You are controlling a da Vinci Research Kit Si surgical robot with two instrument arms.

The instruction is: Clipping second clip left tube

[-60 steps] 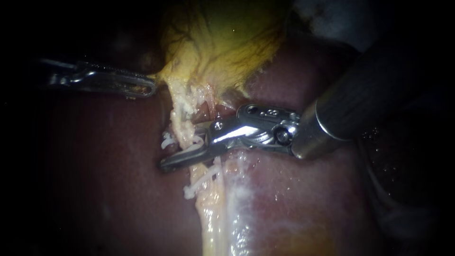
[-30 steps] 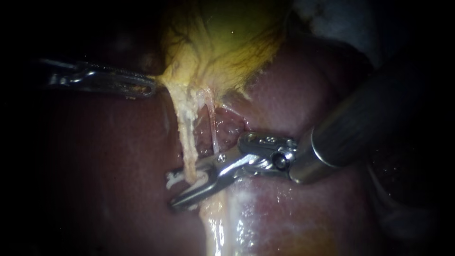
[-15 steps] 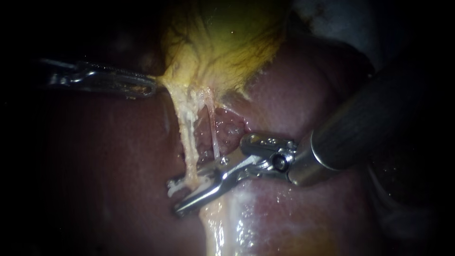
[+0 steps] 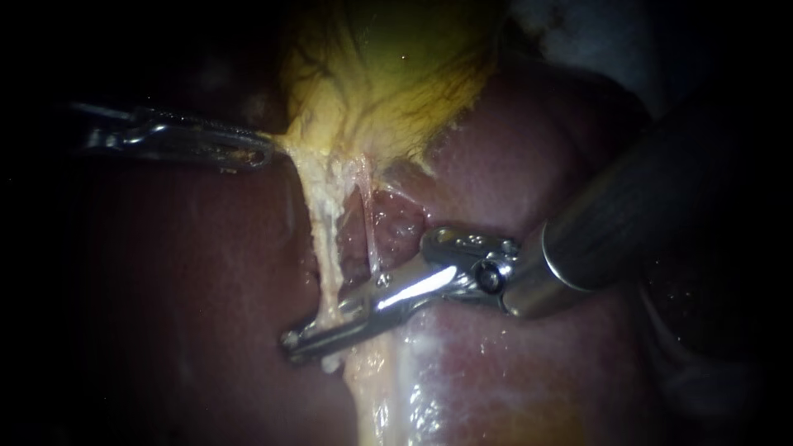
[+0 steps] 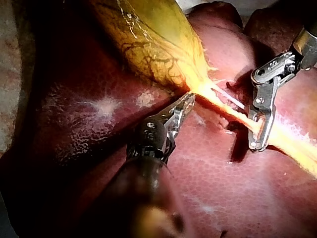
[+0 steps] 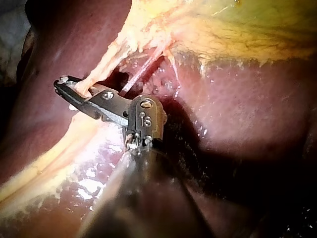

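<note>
The left tube (image 4: 324,239) is a pale yellow strand running down from the gallbladder (image 4: 388,74). My right instrument (image 4: 294,339) comes in from the upper right, and its jaws lie shut on this tube low down, one on each side. A white speck of clip (image 4: 330,365) shows just under them. A thinner pink right tube (image 4: 368,227) runs beside it, above the jaws. My left instrument (image 4: 263,154) is shut on the gallbladder's lower edge and holds it taut. The right wrist view shows the right instrument (image 6: 64,87) pinching the tube (image 6: 106,59).
Dark red liver (image 4: 512,355) lies all round and under the tubes. A band of pale yellow fatty tissue (image 4: 372,405) runs on below the jaws. In the left wrist view the right instrument (image 5: 255,145) stands just ahead of my left instrument (image 5: 187,100).
The right instrument slid down the left tube with open jaws and a white clip on either side of it, then its jaws came together on the tube. The left instrument held still.
</note>
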